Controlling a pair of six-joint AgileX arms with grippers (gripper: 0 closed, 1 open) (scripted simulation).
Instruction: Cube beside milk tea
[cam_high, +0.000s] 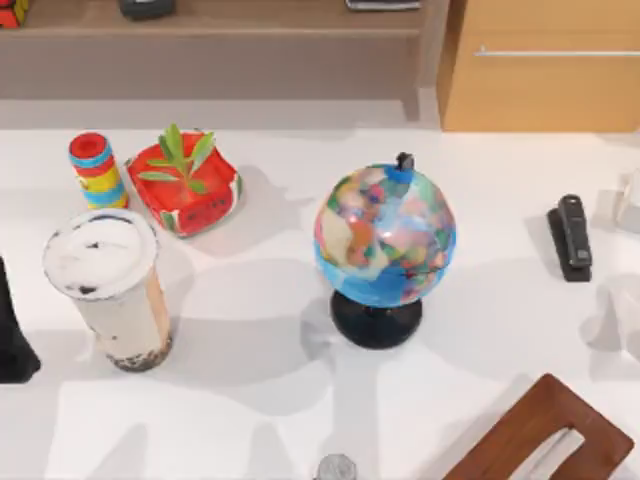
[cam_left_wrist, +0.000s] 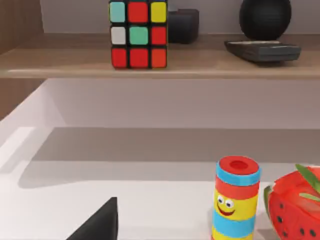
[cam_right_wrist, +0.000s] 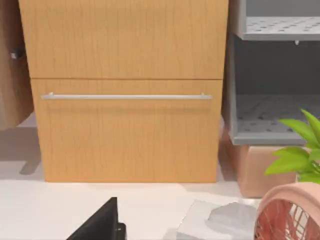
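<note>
White tabletop (cam_high: 260, 420) carries most of the scene; taking the globe (cam_high: 385, 240) as the centre of a clock face in the top view, the milk tea (cam_high: 108, 285) stands out toward nine o'clock, the watermelon pot (cam_high: 185, 185) and striped cylinder (cam_high: 96, 170) toward ten, the stapler (cam_high: 570, 237) toward three.

My left arm (cam_high: 12, 330) sits at the table's left edge, just beside the cup; a dark wedge of it shows in its wrist view, too little to tell how the fingers stand. My right arm is the same story — one dark corner in its own wrist view, cannot tell.

Smallest and most important, the cube (cam_left_wrist: 138, 33) rests on the wooden shelf (cam_left_wrist: 200, 65) behind the table, well apart from the cup, at roughly eleven o'clock. In the top view only a corner of it shows, cut by the frame.

I judge it light, rigid and smooth — take it across two opposite flat faces at mid-height, squarely, or it may twist in the grip.
</note>
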